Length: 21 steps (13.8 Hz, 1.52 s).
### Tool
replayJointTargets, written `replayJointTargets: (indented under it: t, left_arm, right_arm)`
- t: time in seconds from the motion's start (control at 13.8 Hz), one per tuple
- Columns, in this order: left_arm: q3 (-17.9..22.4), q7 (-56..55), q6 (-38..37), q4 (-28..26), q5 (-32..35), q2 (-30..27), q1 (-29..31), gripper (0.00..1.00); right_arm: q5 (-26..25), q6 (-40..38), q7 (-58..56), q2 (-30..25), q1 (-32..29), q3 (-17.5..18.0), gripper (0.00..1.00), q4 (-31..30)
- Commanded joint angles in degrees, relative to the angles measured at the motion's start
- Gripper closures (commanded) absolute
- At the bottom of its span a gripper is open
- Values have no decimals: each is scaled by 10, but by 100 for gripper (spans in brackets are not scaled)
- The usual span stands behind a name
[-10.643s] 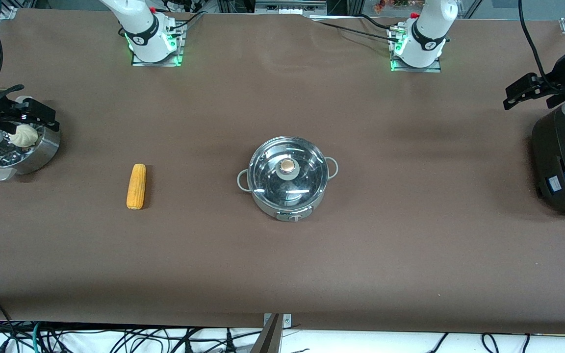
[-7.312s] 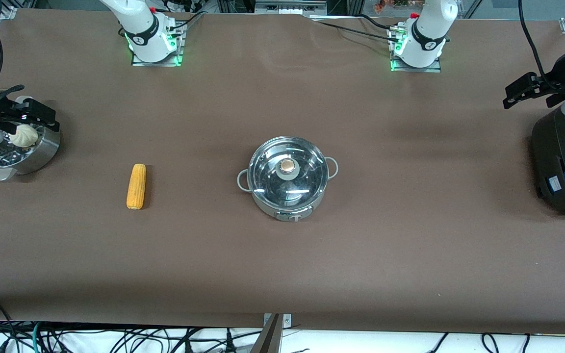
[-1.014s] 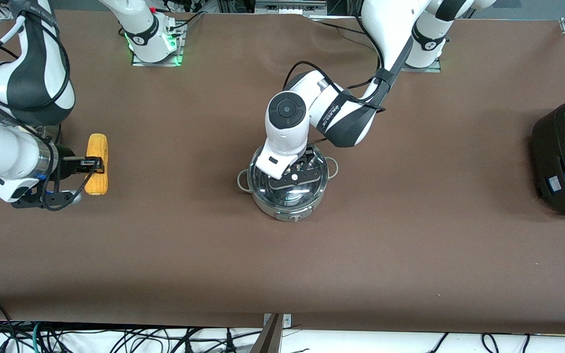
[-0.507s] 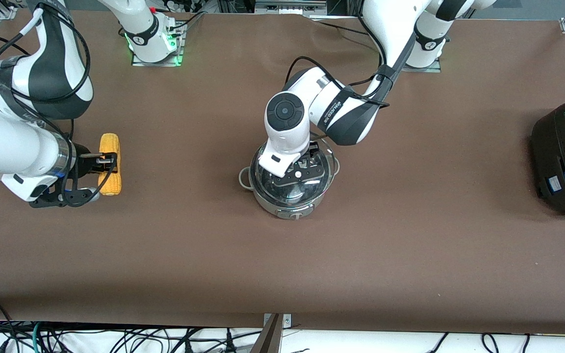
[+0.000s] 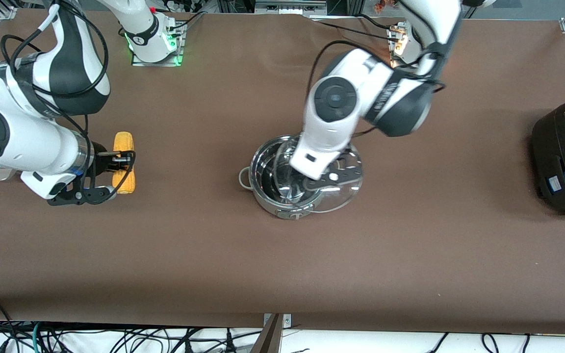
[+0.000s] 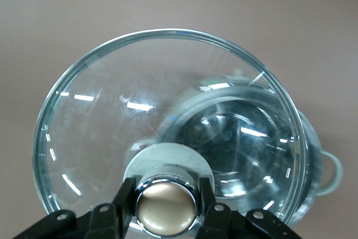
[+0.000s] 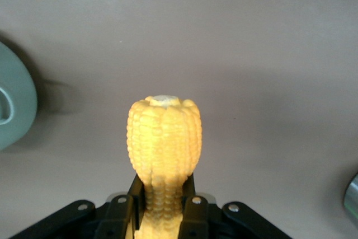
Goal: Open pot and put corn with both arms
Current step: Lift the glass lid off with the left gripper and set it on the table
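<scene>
Two grippers are busy. The left gripper (image 6: pixel 166 208) clamps the gold-topped knob (image 6: pixel 166 206) of the glass lid (image 5: pixel 334 189), holding it lifted and tilted over the pot (image 5: pixel 282 179) — part of the opening is uncovered. The right gripper (image 7: pixel 163 205) pinches the corn (image 5: pixel 124 162) above the table (image 5: pixel 214 255), toward the right arm's end, well apart from the pot.

**Even overhead light, glare on steel and glass**

The brown table (image 5: pixel 282 255) is lit evenly from above, and soft, short shadows are cast beside the arms. Bright streaks are reflected in the glass lid (image 6: pixel 112 116) and the pot (image 5: pixel 268 169). Green lamp glow is seen at the arm bases. The corn (image 7: pixel 164 138) is rendered sharp and brightly lit; the left arm is slightly smeared by motion.
</scene>
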Motion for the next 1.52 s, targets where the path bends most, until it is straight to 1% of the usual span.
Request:
replayJointTargets:
  t: [0.0,0.07,0.22,0.29,0.43,0.51,0.58,0.65,0.72,0.87,1.01,1.16,1.23,1.38,1.45]
  left_arm:
    - [-20,105,4,-148,-10,-118,81,100]
    - [-20,147,8,-187,-10,-144,105,100]
    - [-20,227,22,-245,-8,-180,149,100]
    - [-19,259,34,-275,-6,-197,167,100]
    - [-16,329,80,-351,-3,-232,207,100]
    - [-8,368,112,-394,-3,-247,226,100]
    - [3,408,143,-429,-3,-257,241,100]
    - [17,446,164,-452,-3,-260,248,100]
    - [37,485,189,-473,-3,-259,258,100]
    - [57,553,252,-516,-3,-257,271,100]
    - [61,559,321,-564,-4,-244,275,100]
    - [62,561,407,-611,-4,-217,276,100]
    - [62,561,434,-624,-4,-202,276,100]
    - [62,561,445,-629,-4,-181,276,100]
    - [62,562,446,-631,-4,-180,276,100]
  right_arm:
    - [8,-7,73,11,21,28,100,33]
    - [7,-5,99,16,27,43,100,44]
    - [8,16,141,26,44,70,100,52]
    - [8,37,161,33,53,86,100,52]
    - [8,99,229,58,82,124,100,54]
    - [7,133,276,74,101,135,100,59]
    - [7,157,310,88,121,135,100,68]
    - [5,168,318,102,138,134,100,82]
    - [4,172,318,119,149,134,100,100]
    - [-7,176,319,155,177,131,100,138]
    - [-35,183,315,172,187,132,100,148]
    - [-46,197,314,183,192,132,100,148]
    - [-47,206,312,191,192,132,100,147]
    - [-47,224,302,206,192,132,100,147]
    - [-47,230,297,216,193,132,100,147]
